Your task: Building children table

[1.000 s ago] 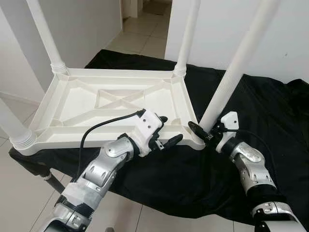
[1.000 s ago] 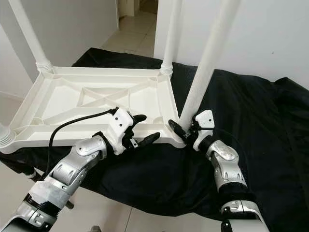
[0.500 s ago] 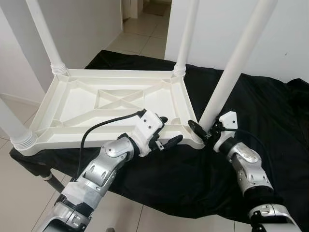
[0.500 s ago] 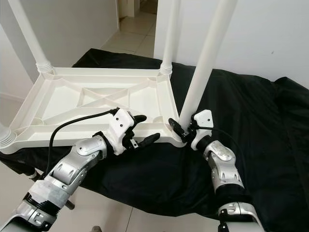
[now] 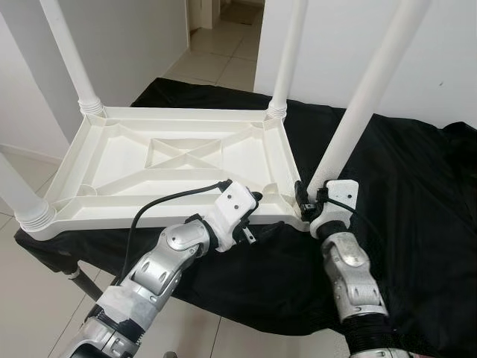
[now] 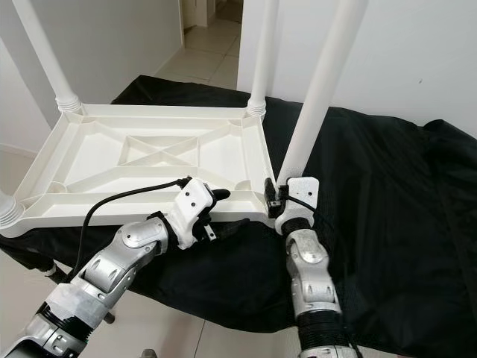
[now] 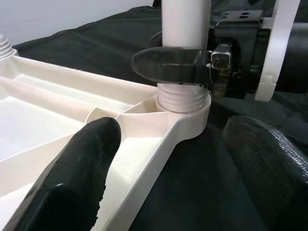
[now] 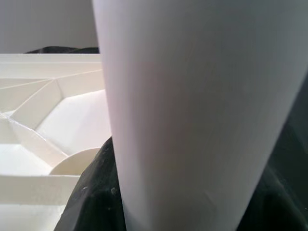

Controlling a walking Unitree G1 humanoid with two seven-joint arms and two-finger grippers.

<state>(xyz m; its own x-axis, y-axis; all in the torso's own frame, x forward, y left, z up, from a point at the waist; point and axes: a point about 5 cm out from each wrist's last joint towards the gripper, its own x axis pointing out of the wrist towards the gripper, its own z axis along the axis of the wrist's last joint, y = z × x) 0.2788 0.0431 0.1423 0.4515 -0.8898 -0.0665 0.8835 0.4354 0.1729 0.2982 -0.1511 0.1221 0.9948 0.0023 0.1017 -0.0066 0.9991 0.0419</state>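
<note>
We've got the right gripper (image 5: 307, 200) clamped low on the leg (image 5: 356, 112) at the upturned tabletop's (image 5: 134, 160) near corner socket, left gripper (image 5: 250, 218) spread wide around the rim, so we twist squarely.

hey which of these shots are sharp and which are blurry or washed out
Eye views: sharp, evenly lit, soft shadows on the black cloth. Left wrist view: table corner fairly sharp, its own fingers soft in the foreground. Right wrist view: the leg is too close, a pale featureless blur.
</note>
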